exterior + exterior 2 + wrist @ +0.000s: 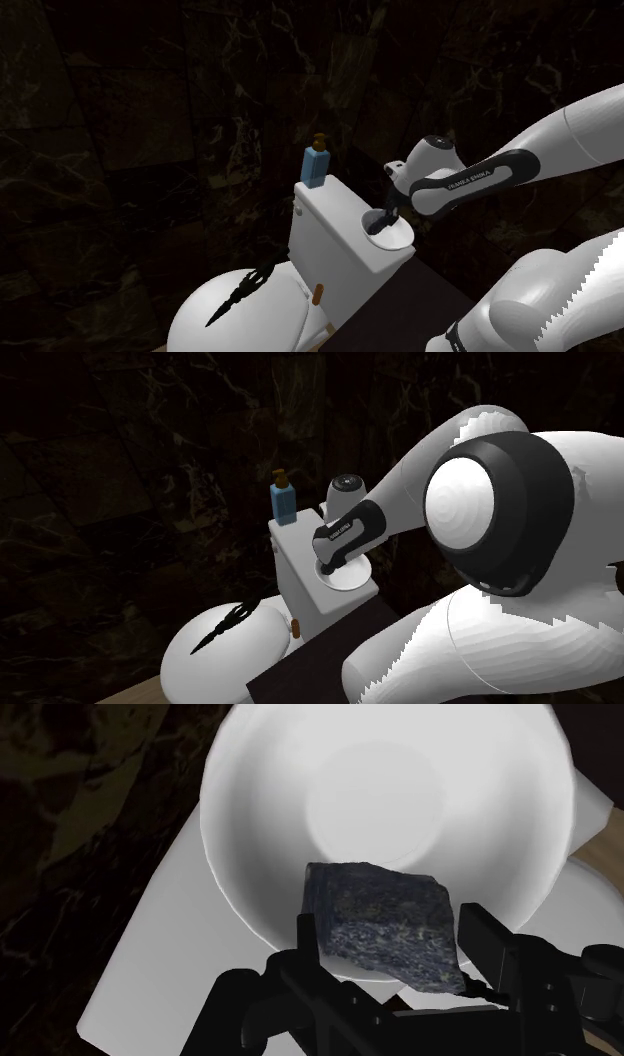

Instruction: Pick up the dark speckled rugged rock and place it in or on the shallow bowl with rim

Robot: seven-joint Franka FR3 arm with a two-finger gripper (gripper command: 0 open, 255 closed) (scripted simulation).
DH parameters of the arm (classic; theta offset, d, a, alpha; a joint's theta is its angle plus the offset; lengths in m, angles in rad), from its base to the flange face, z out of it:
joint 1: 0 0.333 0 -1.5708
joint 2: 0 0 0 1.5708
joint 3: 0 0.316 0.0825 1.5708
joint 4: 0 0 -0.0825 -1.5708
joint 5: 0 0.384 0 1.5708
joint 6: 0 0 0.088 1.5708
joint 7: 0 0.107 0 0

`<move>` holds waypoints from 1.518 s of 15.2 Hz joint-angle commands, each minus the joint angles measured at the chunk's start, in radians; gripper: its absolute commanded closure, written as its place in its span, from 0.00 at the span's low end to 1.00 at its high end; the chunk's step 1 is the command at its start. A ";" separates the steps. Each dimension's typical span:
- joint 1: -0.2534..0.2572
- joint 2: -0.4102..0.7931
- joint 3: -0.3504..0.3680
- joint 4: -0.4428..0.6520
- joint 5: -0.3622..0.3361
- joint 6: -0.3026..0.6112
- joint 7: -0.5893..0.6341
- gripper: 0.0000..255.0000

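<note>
The black gripper [395, 944] is seen up close in the wrist view. A dark blue-grey speckled rock [380, 909] is held tight between the two fingers [487, 942], one on each side of it. The rock is held up in the air, over the near edge of a white shallow bowl [260, 804]. It cannot be told if the rock is touching the bowl.

The bowl is set on the flat white lid of a toilet tank [335, 215]. In the shoulder view, the gripper [390, 215] is pointed down into the bowl [395, 238] from the white arm [560, 140].

At the far end of the tank lid, well apart from the bowl, a blue bottle [316, 165] with a brown top is stood upright.

Lower down, in front of the tank, the closed white toilet lid [215, 320] is seen. A thin black thing [240, 290], shaped like scissors, is laid on it. A small brown knob [318, 294] is seen on the front of the tank.

Behind it all, a dark stone wall [120, 120] with pale veins is seen.
</note>
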 commanded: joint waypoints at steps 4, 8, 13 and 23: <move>0.000 0.017 0.000 -0.006 -0.003 0.017 0.003 1.00; 0.000 0.017 -0.001 -0.006 -0.004 0.017 0.003 1.00; -0.001 0.015 0.000 -0.008 -0.005 0.016 0.004 0.00; 0.006 -0.170 0.024 -0.001 0.020 -0.178 -0.011 0.00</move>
